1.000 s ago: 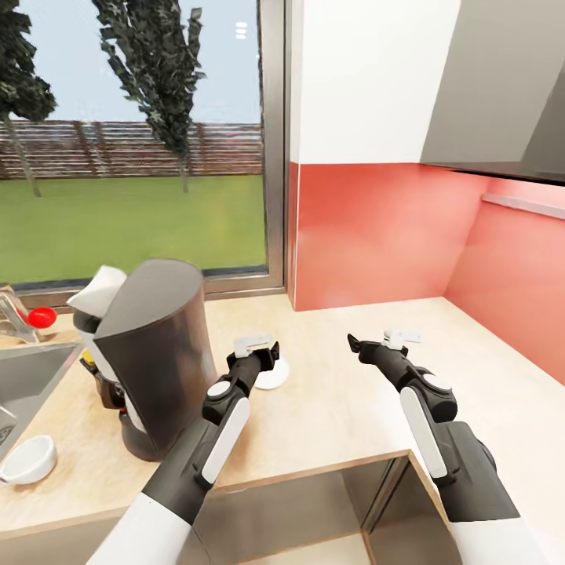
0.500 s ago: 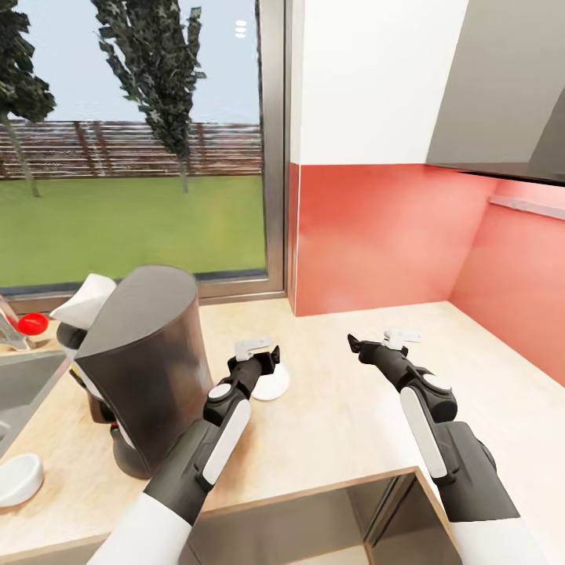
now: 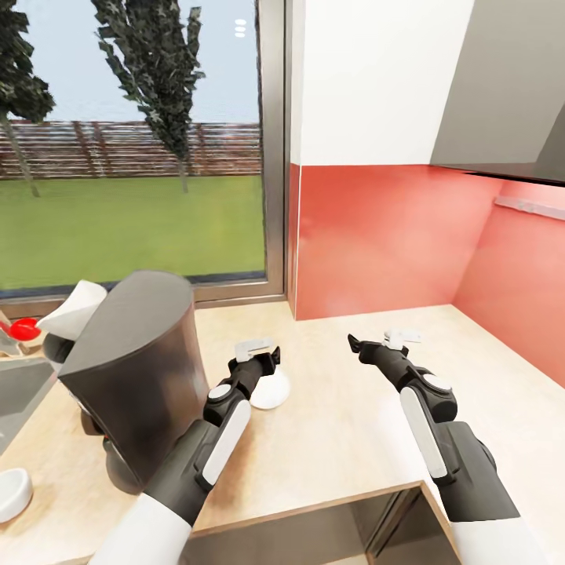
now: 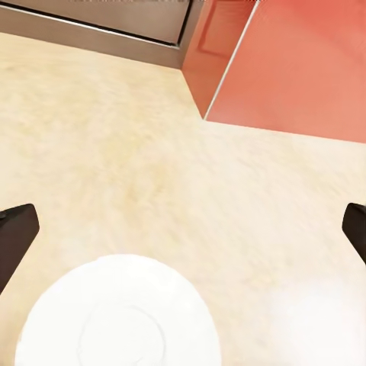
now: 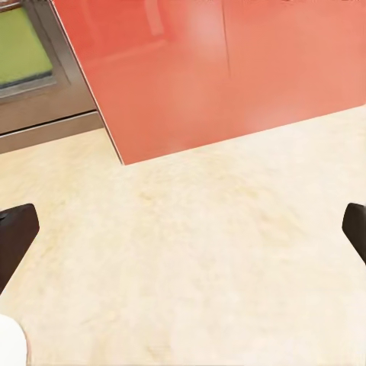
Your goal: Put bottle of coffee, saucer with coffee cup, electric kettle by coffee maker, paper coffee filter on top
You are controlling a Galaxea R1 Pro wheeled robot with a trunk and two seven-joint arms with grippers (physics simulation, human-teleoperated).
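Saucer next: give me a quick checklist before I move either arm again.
1. Saucer flat on the countertop, beside the coffee maker: ok.
2. Saucer carries the cup: not ok; in the left wrist view the saucer is bare.
3. Left gripper open and holding nothing: ok, fingers spread wide.
4. Right gripper open and holding nothing: ok.
5. White filter at the coffee maker's top: cannot tell whether it is seated; the machine's back hides most of it.
6. White dish at the view's left edge is the cup: cannot tell.
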